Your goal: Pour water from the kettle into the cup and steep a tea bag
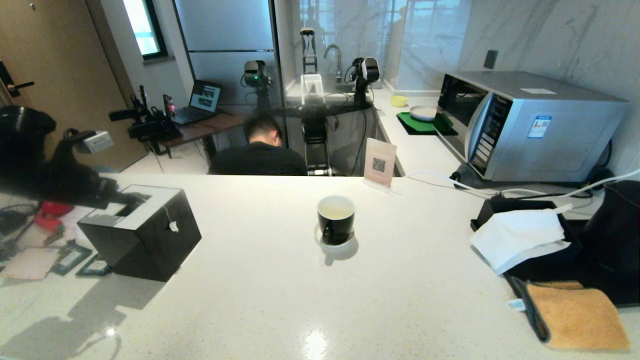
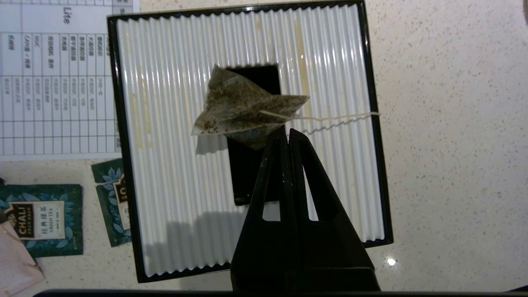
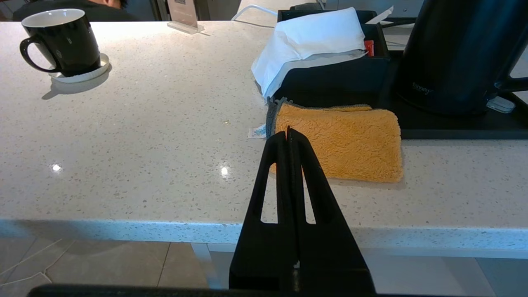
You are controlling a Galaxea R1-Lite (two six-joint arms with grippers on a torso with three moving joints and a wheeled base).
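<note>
Tea bag [image 2: 243, 111], limp, light and wet-looking, was seen dangling over the black box [image 2: 165, 165]; the left tool [image 2: 287, 133], pinched shut, seemingly gripped its thin string [image 2: 330, 119].

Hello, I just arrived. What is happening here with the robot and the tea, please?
The left gripper is shut above the black box with the ribbed white top, and a wet-looking tea bag lies over the slot right at its tips; its string runs over the box's edge. The cup stands on its saucer with pale liquid inside. The kettle is on its tray. The right gripper is shut, off the counter's edge.
</note>
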